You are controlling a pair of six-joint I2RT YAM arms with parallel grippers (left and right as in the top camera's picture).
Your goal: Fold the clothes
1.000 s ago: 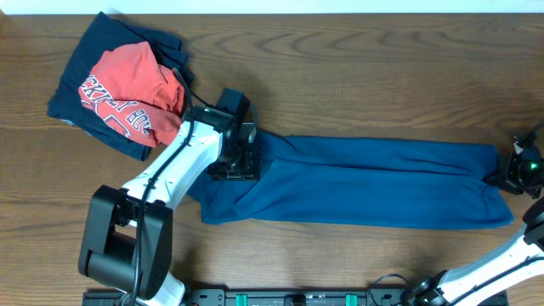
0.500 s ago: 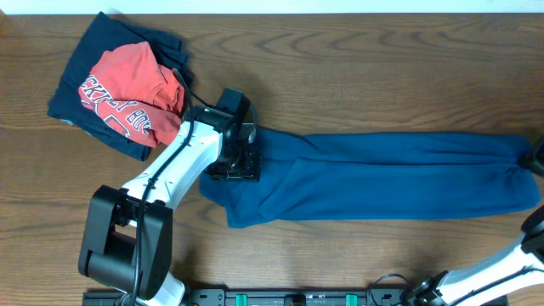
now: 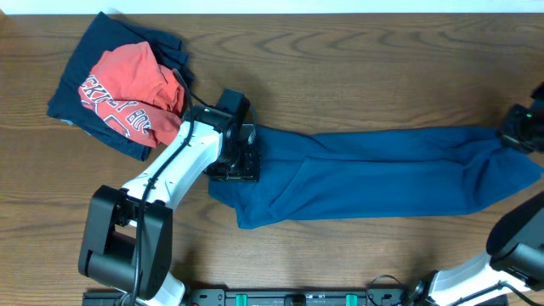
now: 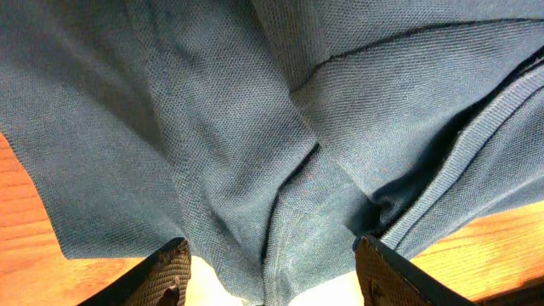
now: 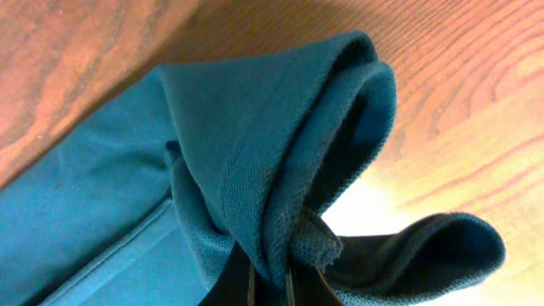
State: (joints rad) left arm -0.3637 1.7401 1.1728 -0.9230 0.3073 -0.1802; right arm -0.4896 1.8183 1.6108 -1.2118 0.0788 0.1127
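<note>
Blue shirt [image 3: 382, 178] – one, short-sleeved, knit cotton, drawn out in a long narrow band across the tabletop from about the middle to the right edge, roughly parallel to the near edge, with lengthwise creases and a loose corner sagging towards the near edge at its left end. Handling, as judged: light, soft and limp, with no stiffness of its own; it will sag and bunch wherever it is not held, it drags on the wood rather than slides freely, and it stretches a little under pull. It is not fragile. Best taken at hems, seams or a gathered corner, where the doubled cloth gives a firmer bite; a pinch in the single layer is likely to slip or lift one ply only. Right gripper [image 3: 520, 132] – at the right edge of the table, fingers clenched on a gathered, ribbed hem of the shirt [image 5: 280, 144], the fold rolled over above the fingertips. Left gripper [image 3: 234, 161] – at the shirt's left end, near the table's middle; the wrist view shows its fingers [image 4: 170, 272] standing wide apart, released, with puckered cloth [image 4: 255, 127] lying between them and not pinched. Red tee [image 3: 132, 93] – crumpled, white lettering, lying on top of the navy garment [image 3: 81, 76] at the far-left corner, apart from the shirt and not yet folded. Table [image 3: 382, 68] – brown wood grain.
</note>
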